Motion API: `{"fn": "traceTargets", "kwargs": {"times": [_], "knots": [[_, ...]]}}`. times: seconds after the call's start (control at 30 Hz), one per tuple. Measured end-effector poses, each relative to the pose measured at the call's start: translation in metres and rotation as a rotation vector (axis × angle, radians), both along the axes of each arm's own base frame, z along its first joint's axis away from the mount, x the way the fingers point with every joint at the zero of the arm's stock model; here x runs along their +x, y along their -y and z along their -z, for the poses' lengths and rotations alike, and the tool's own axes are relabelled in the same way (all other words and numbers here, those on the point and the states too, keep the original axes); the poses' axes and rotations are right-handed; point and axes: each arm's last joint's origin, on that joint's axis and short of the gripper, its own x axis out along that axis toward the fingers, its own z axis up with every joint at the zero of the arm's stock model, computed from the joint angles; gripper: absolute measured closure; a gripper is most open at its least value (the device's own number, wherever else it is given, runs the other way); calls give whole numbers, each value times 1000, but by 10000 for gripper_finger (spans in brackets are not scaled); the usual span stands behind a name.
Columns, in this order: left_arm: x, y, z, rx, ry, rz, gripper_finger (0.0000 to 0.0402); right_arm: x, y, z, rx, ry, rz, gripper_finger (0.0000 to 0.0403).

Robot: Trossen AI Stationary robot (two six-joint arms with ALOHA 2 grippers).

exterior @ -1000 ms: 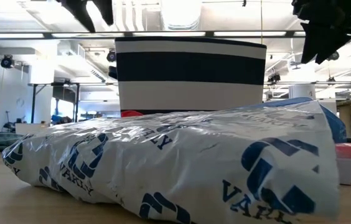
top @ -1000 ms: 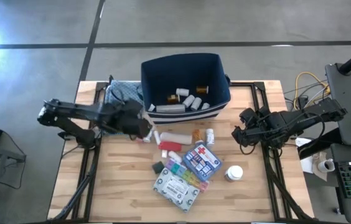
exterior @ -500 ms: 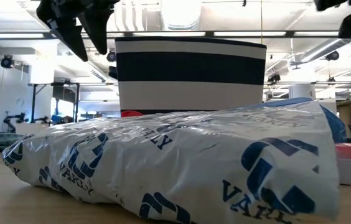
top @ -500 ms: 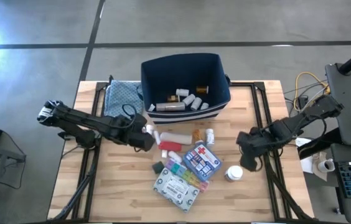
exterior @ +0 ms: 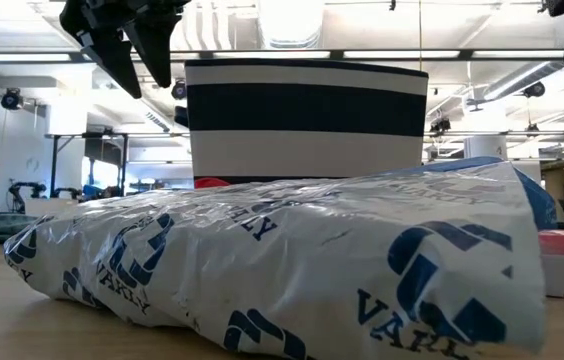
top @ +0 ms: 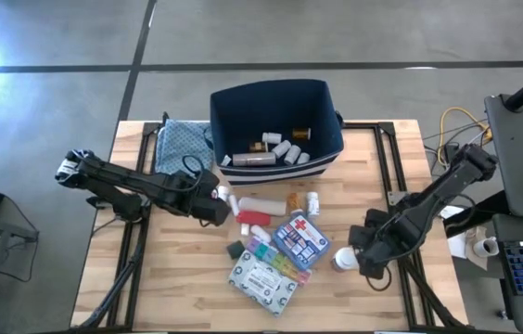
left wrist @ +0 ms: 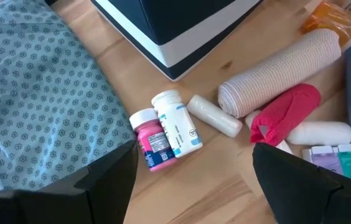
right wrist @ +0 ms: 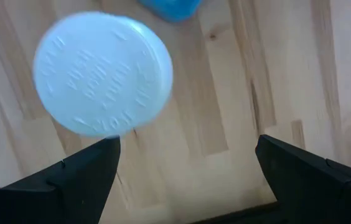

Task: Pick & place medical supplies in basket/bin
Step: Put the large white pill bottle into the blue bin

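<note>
The navy bin (top: 322,100) stands at the table's far middle with several small bottles inside it. In front of it lie loose supplies: a pink bottle (left wrist: 152,142), a white bottle with a blue label (left wrist: 177,124), a bandage roll (left wrist: 281,65), the red-cross pouch (top: 300,238), the pill organiser (top: 275,258) and a grey-white packet (top: 261,281). My left gripper (left wrist: 194,180) hangs open, slanting down, above the pink and white bottles. My right gripper (right wrist: 185,177) points down, open, beside a white-capped bottle (right wrist: 104,71) standing upright on the table; the cap lies off to one side of the gap.
A blue patterned cloth (top: 183,141) lies left of the bin. In the low view the packet (exterior: 262,270) fills the foreground in front of the bin (exterior: 307,120). Bare wood shows at the table's near left and right of the white-capped bottle (top: 343,261).
My right gripper has swung from the table's right side toward the near edge and the white-capped bottle, sinking and turning so that it points down. My left gripper has come down a little over the bottles by the bin's left corner, then kept still. Both have stayed open.
</note>
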Motion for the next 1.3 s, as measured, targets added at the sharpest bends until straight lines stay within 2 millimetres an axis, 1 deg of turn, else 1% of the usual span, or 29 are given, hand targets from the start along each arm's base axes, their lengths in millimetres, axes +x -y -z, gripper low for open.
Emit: {"fn": "traceTargets", "kwargs": {"times": [0.2,0.43,0.57,0.73,0.83,1.0,1.2,1.3], "knots": [[0,0,0,5,-9,17,109,9,-7,-4,-11,26,-36,39],[0,0,0,6,-10,19,109,14,-12,-8,-26,36,-154,39],[0,0,0,6,-10,19,109,16,-13,-8,-26,53,-260,39],[0,0,0,22,-10,23,109,21,-16,-6,-74,112,-460,39],[0,0,0,23,-10,22,109,25,-18,-4,-76,161,-513,39],[0,0,0,26,-13,32,109,29,-22,3,-49,198,-475,39],[0,0,0,33,-24,52,109,34,-26,17,-44,153,-360,39],[0,0,0,37,-31,66,109,36,-28,18,-37,146,-308,39]]}}
